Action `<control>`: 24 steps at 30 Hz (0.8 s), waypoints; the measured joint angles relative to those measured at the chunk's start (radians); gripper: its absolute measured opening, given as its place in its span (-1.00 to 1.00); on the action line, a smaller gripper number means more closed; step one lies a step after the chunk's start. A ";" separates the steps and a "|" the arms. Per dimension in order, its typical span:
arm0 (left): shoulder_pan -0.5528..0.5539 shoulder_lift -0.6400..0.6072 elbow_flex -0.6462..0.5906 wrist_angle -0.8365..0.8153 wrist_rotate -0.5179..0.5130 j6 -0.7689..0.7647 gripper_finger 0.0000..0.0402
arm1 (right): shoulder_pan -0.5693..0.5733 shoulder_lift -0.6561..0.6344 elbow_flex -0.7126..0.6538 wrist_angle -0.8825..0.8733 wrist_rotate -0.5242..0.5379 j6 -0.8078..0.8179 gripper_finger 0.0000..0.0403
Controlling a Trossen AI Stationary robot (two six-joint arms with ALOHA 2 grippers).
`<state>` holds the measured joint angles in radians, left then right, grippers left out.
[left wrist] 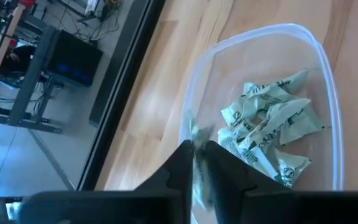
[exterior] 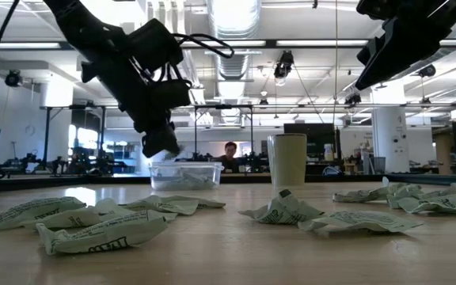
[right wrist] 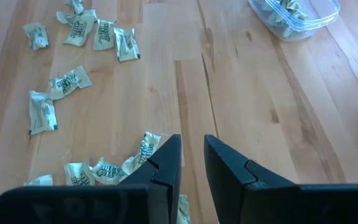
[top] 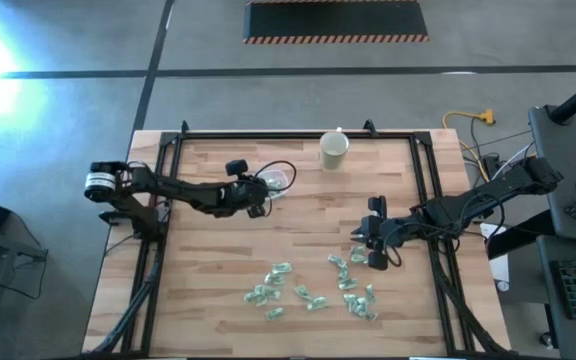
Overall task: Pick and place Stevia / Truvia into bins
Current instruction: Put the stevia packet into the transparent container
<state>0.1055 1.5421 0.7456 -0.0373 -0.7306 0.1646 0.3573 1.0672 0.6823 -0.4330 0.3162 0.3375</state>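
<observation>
Left tool (left wrist: 199, 163) is hovering over the tub (left wrist: 328, 93), pinching one sachet (left wrist: 196, 140) above those already inside: drop step. Next calls for opening. Right tool (right wrist: 192, 163), slightly parted, empty, is hanging above loose sachets (top: 313, 290) on the desk (top: 308, 200).

Pale green and white sachets (top: 308, 290), dark print on the paper, scattered over light tan wood-grain table (top: 218, 250). Clear colourless tub (left wrist: 328, 93) holding more green-white sachets (left wrist: 269, 127). Beige cup (top: 333, 150), off-white in low view. Black arms and black fingers on left gripper (left wrist: 201, 163) and right gripper (right wrist: 192, 160). Black frame rails along table edges. Grey floor, black mat (top: 336, 20) edged in orange-and-black hazard stripes. Yellow cable (top: 466, 118) off the table's right side.
</observation>
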 joint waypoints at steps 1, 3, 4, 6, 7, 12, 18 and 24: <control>0.000 0.000 0.000 0.000 0.000 0.000 -0.79 | 0.000 0.000 0.000 0.000 0.000 0.000 -0.70; 0.000 0.000 0.000 0.000 0.000 0.000 -0.68 | 0.000 0.000 0.000 0.001 0.000 0.003 -0.70; 0.000 0.000 0.000 0.001 0.000 0.000 -0.63 | 0.000 0.000 -0.001 0.002 0.000 0.003 -0.70; 0.000 -0.002 0.000 0.001 0.000 0.000 -0.54 | 0.000 0.000 -0.009 0.003 0.000 0.003 -0.71; 0.000 -0.004 0.000 0.001 0.000 0.000 -0.51 | 0.000 0.000 -0.016 0.003 0.000 0.003 -0.71; -0.009 -0.017 0.000 -0.008 0.000 -0.010 -0.39 | 0.000 0.000 -0.064 0.005 -0.001 0.054 -0.69; -0.069 -0.086 0.000 -0.051 0.071 -0.036 -0.39 | 0.000 0.000 -0.140 0.005 -0.003 0.116 -0.63; -0.155 -0.194 0.000 -0.056 0.078 -0.054 -0.39 | 0.000 0.001 -0.221 0.004 -0.002 0.220 -0.51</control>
<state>-0.0495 1.3480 0.7456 -0.0935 -0.6530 0.1108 0.3576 1.0683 0.4611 -0.4292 0.3141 0.5576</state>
